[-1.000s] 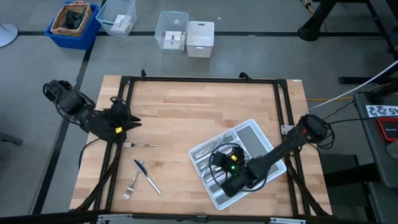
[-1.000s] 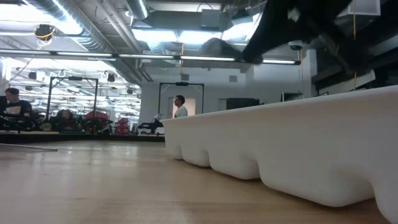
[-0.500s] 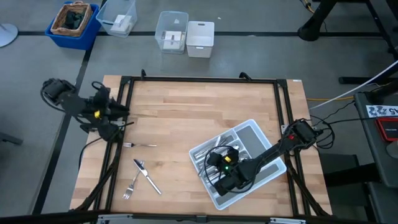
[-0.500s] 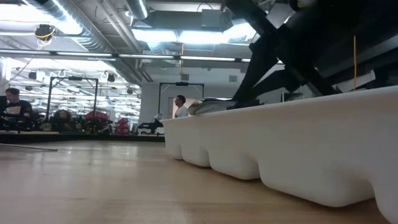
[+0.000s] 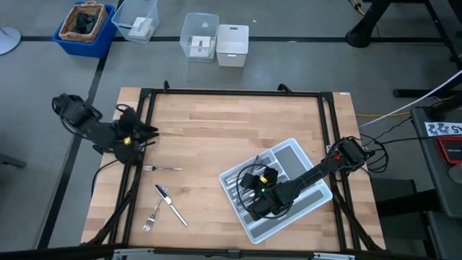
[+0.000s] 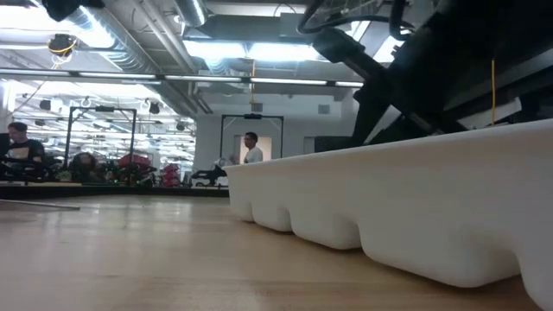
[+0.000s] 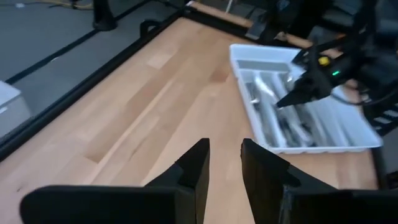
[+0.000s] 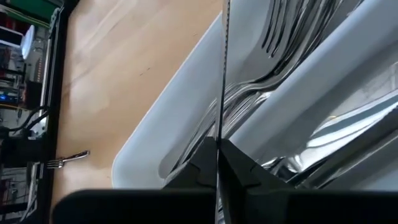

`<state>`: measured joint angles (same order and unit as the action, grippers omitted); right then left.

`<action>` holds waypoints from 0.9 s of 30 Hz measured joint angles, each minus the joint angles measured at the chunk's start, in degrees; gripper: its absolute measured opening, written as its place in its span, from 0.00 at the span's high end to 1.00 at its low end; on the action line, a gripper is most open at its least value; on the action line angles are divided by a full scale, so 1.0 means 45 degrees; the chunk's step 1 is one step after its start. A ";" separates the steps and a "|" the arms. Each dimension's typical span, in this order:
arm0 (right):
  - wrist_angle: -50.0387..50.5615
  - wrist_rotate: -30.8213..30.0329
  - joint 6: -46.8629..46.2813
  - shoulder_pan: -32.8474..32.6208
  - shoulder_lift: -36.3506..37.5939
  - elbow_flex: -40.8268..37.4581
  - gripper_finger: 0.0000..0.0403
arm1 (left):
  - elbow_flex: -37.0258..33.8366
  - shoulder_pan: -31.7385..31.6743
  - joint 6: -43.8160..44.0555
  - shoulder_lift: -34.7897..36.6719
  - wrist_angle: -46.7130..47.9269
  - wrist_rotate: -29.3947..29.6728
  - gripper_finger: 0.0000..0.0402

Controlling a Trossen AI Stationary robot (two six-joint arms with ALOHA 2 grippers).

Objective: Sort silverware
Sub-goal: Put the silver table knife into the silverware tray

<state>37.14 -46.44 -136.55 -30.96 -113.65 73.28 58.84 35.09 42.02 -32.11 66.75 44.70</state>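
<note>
The light grey tray [image 5: 302,160] lies slantwise at the table's near right, with silverware [image 5: 238,184] in its compartments. My right gripper [image 5: 249,190] reaches down into it and is shut on a knife [image 8: 222,74] that shows edge-on above a compartment of forks [image 8: 292,28]. A fork [image 5: 163,168], a knife [image 5: 172,206] and another fork [image 5: 152,216] lie flat on the wood at the near left. My left gripper [image 5: 149,132] hovers at the table's left edge, its fingers [image 7: 199,163] slightly open with nothing between them. My right gripper pinches the knife between its two fingers at the knife's near end [image 8: 218,142]; the fingers hide which part that is. They slant down from the table's right. The knife runs forward in line with them, on edge. Whether its far end rests on the tray, I cannot tell.
A black frame rail [image 5: 231,92] runs around the wooden table. Clear boxes [image 5: 199,36], a white box [image 5: 232,45] and a blue bin [image 5: 85,27] stand on the floor beyond the far edge. Bare wood [image 5: 216,137] lies between the arms. People [image 6: 251,149] show far off.
My right gripper has sunk into the tray with the knife, which stood above the tray's rim half a second ago and is now below it. It has also shifted a little toward the table's far edge. My left arm has drawn back slightly at the table's left edge.
</note>
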 joint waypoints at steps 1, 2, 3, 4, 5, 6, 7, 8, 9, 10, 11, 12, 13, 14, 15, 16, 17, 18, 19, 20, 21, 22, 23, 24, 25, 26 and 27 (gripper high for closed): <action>0.0071 0.0020 -0.0013 0.0000 0.0000 0.0000 1.00 | -0.0163 0.0000 0.0141 -0.0042 0.0019 0.0076 0.80; 0.0111 0.0123 -0.0021 0.0000 0.0000 0.0000 1.00 | -0.0311 0.0000 0.0212 -0.0103 -0.0013 0.0104 0.80; 0.0141 0.0290 -0.0021 0.0000 0.0005 0.0000 0.99 | -0.0444 0.0000 0.0275 -0.0140 -0.0058 0.0112 0.80; 0.0148 0.0461 0.0006 0.0003 0.0005 0.0000 0.99 | -0.0572 0.0000 0.0293 -0.0157 -0.0063 0.0122 0.80; 0.0144 0.0637 0.0065 0.0010 0.0015 0.0002 0.98 | -0.0719 0.0000 0.0296 -0.0157 -0.0075 0.0164 0.80; 0.0146 0.0724 0.0090 0.0010 0.0015 0.0005 0.97 | -0.0873 0.0000 0.0296 -0.0157 -0.0098 0.0231 0.80; 0.0138 0.0764 0.0112 0.0010 0.0015 0.0005 0.95 | -0.1001 0.0000 0.0306 -0.0167 -0.0124 0.0345 0.80; 0.0132 0.0767 0.0117 0.0010 0.0015 0.0005 0.94 | -0.1093 0.0000 0.0311 -0.0176 -0.0147 0.0465 0.80; 0.0123 0.0757 0.0132 0.0010 0.0015 0.0005 0.93 | -0.1153 0.0000 0.0320 -0.0198 -0.0148 0.0553 0.80; 0.0118 0.0748 0.0155 0.0010 0.0019 0.0005 0.92 | -0.1177 0.0000 0.0322 -0.0214 -0.0158 0.0628 0.80; 0.0114 0.0753 0.0157 0.0010 0.0017 0.0005 0.91 | -0.1178 0.0000 0.0325 -0.0215 -0.0177 0.0691 0.80; 0.0114 0.0753 0.0159 0.0010 0.0015 0.0005 0.90 | -0.1182 0.0000 0.0325 -0.0215 -0.0187 0.0710 0.80; 0.0111 0.0753 0.0160 0.0010 0.0016 0.0005 0.90 | -0.1193 0.0000 0.0325 -0.0215 -0.0237 0.0712 0.80; 0.0102 0.0758 0.0160 0.0010 0.0015 0.0005 0.89 | -0.1198 0.0000 0.0325 -0.0217 -0.0334 0.0717 0.80; 0.0093 0.0753 0.0166 0.0010 0.0015 0.0004 0.89 | -0.1198 0.0000 0.0325 -0.0220 -0.0433 0.0733 0.80; 0.0079 0.0753 0.0175 0.0010 0.0017 0.0000 0.89 | -0.1198 0.0000 0.0327 -0.0220 -0.0458 0.0741 0.80; 0.0042 0.0762 0.0207 0.0010 0.0015 0.0000 0.89 | -0.1198 0.0000 0.0331 -0.0220 -0.0449 0.0741 0.80; -0.0004 0.0763 0.0288 0.0010 0.0015 -0.0005 0.89 | -0.1198 0.0000 0.0382 -0.0220 -0.0449 0.0741 0.80; -0.0064 0.0771 0.0416 0.0010 0.0015 -0.0008 0.89 | -0.1198 0.0000 0.0539 -0.0220 -0.0449 0.0741 0.80; -0.0109 0.0777 0.0488 0.0010 0.0015 -0.0010 0.89 | -0.1198 0.0000 0.0670 -0.0220 -0.0445 0.0745 0.80; -0.0136 0.0782 0.0510 0.0010 0.0015 -0.0013 0.89 | -0.1198 0.0000 0.0821 -0.0220 -0.0443 0.0741 0.80; -0.0151 0.0782 0.0517 0.0010 0.0015 -0.0015 0.89 | -0.1198 0.0000 0.0889 -0.0220 -0.0433 0.0744 0.80; -0.0171 0.0782 0.0536 0.0010 0.0015 -0.0015 0.89 | -0.1198 0.0000 0.0949 -0.0220 -0.0425 0.0746 0.80; -0.0188 0.0782 0.0544 0.0005 0.0015 -0.0019 0.89 | -0.1198 0.0000 0.0995 -0.0220 -0.0422 0.0746 0.80; -0.0188 0.0781 0.0539 0.0005 0.0015 -0.0019 0.89 | -0.1198 0.0000 0.1015 -0.0233 -0.0425 0.0746 0.80; -0.0192 0.0740 0.0525 0.0000 0.0015 -0.0019 0.89 | -0.1198 0.0000 0.1010 -0.0260 -0.0425 0.0746 0.80; -0.0244 0.0576 0.0445 -0.0019 0.0029 -0.0024 0.89 | -0.1198 0.0000 0.0992 -0.0288 -0.0421 0.0746 0.80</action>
<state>36.04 -43.84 -134.55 -31.04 -113.51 73.17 53.45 35.09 46.48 -33.41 64.86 48.05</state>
